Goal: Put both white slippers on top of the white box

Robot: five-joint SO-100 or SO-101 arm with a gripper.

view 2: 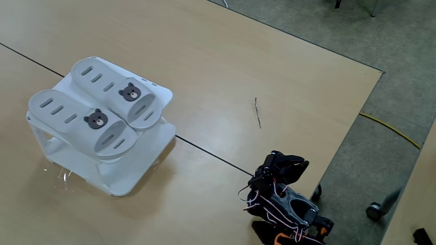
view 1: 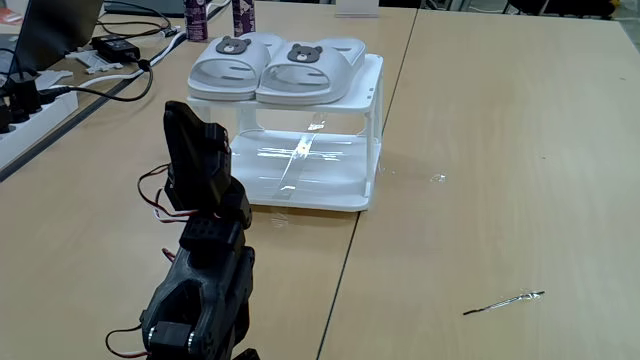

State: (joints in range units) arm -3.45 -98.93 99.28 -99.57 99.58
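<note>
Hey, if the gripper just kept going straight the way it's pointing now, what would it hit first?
The arm is folded up, and its gripper's tips aren't clear, so direction is uncertain. It seems to face the white box, probably meeting the lower shelf before the white slippers on top.

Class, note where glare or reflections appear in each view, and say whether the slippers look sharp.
In a fixed view, bright reflections streak the white box's lower shelf; the slippers look sharp. In the other fixed view, lighting is even, bear badges crisp.
</note>
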